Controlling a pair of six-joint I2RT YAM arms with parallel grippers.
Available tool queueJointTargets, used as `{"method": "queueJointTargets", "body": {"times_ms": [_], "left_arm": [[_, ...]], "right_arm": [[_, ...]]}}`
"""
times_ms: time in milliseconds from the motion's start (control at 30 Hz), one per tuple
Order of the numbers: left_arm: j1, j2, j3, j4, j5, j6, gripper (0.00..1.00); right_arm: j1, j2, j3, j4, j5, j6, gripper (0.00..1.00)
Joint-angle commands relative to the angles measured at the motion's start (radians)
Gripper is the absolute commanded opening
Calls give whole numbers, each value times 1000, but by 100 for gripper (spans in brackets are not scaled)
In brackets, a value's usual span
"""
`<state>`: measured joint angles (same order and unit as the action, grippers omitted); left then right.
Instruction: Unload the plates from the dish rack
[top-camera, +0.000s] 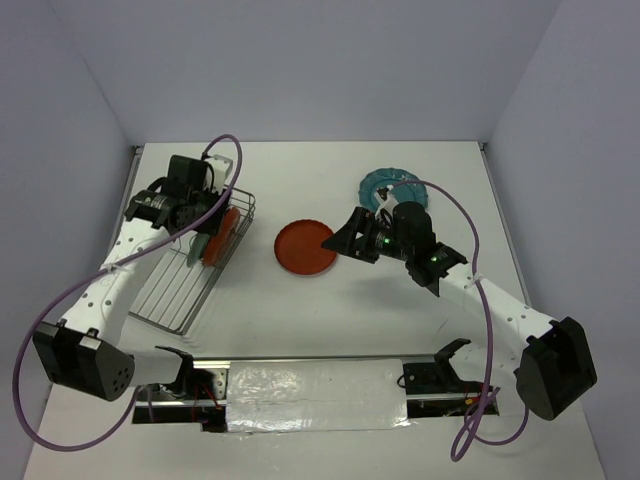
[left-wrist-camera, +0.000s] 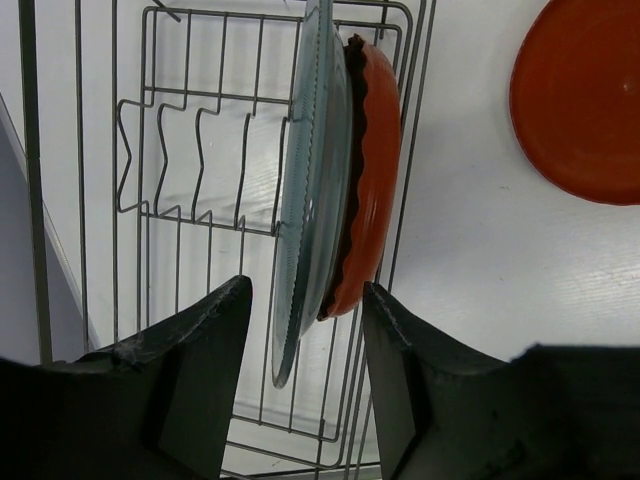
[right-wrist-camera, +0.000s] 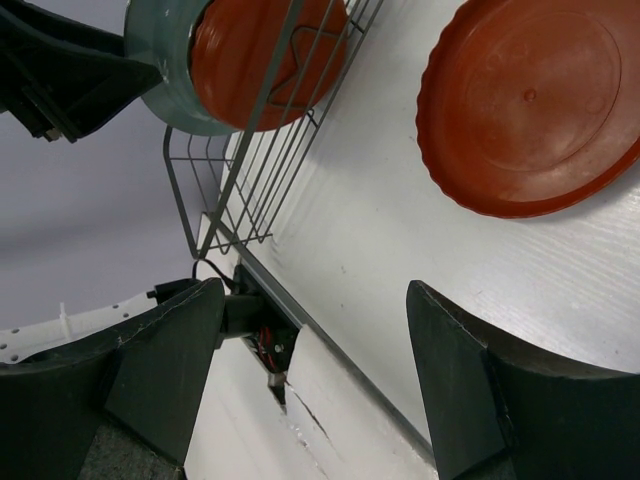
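Observation:
Two plates stand on edge in the dish rack (top-camera: 185, 290): a grey-teal plate (left-wrist-camera: 310, 180) and, against its right side, a red-orange plate (left-wrist-camera: 375, 190). My left gripper (left-wrist-camera: 305, 310) is open and straddles the grey-teal plate's near rim; I see a gap on both sides. Another red-orange plate (top-camera: 305, 247) lies flat on the table at mid-field. My right gripper (top-camera: 345, 240) hovers open just right of it with nothing between its fingers (right-wrist-camera: 170, 360). Behind the right arm lies a teal scalloped plate (top-camera: 385, 184), partly hidden.
The rack's empty divider prongs (left-wrist-camera: 190, 160) stand left of the plates. A shiny metal strip (top-camera: 300, 390) runs along the table's front edge between the arm bases. Pale walls close the table in on the left, back and right.

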<state>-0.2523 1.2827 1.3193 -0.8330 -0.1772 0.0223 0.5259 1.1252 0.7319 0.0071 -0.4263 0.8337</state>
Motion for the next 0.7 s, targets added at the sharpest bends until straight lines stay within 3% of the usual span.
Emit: {"method": "queueJointTargets", "body": {"times_ms": [0,100,667], "left_arm": [[15,20,-5,37,-21,8,60],[21,33,-8,41,-30,13,58],[24,76,-11,45,-1,5,26]], "right_arm": [[3,-27,9,27,-6,-4,80],[0,-24,11,27,-8,-4,80],[2,-31,14,18,-5,-4,80]]}}
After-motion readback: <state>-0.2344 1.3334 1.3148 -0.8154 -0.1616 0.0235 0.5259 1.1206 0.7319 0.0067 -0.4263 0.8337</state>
